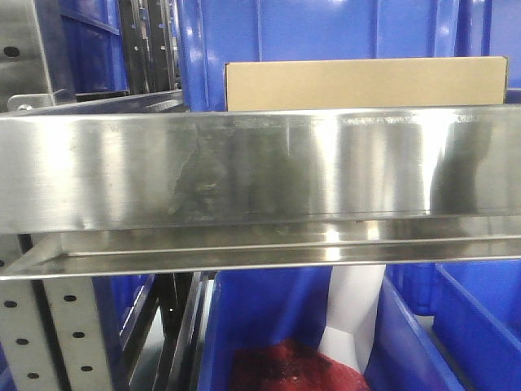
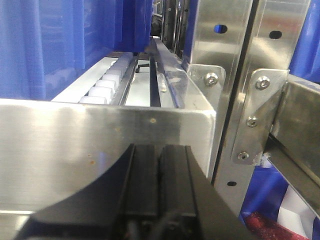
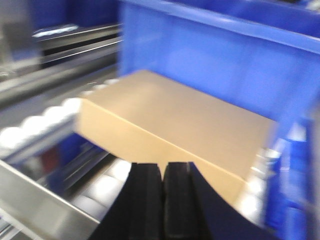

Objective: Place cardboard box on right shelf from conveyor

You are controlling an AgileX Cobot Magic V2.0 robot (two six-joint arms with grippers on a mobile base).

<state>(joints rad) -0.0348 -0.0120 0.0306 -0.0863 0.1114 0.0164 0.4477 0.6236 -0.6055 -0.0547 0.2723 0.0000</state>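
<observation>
Tan cardboard box (image 3: 170,125) sits on the white rollers (image 3: 47,120) of the right shelf (image 1: 244,163), behind the tall steel front lip, w/ a blue bin (image 3: 225,55) just behind it. In the front view only its upper strip shows over the lip, on the right half of the shelf. The key relation: the box lies straight ahead of and just beyond the right gripper (image 3: 164,172), whose two black fingers are pressed together w/ nothing between them, tips right at the box's near long face; can't tell if they touch it since the wrist view is blurred. The box's long axis runs crosswise to the fingers, slanting from near-right to far-left in that view, so the near face is presented at an angle, not square. Left gripper (image 2: 159,160) is also closed, fingers together and empty, facing the steel end plate at the left end of the shelf w/ rollers and a rail beyond it; the box doesn't appear in its view, so the right arm is clearly the nearer one. Judging by how things lie, the box is already on the shelf, not on any belt; no conveyor is visible. What's left is prob. a nudge to square it, or clearing the right arm back over the lip w/o dragging the box.
</observation>
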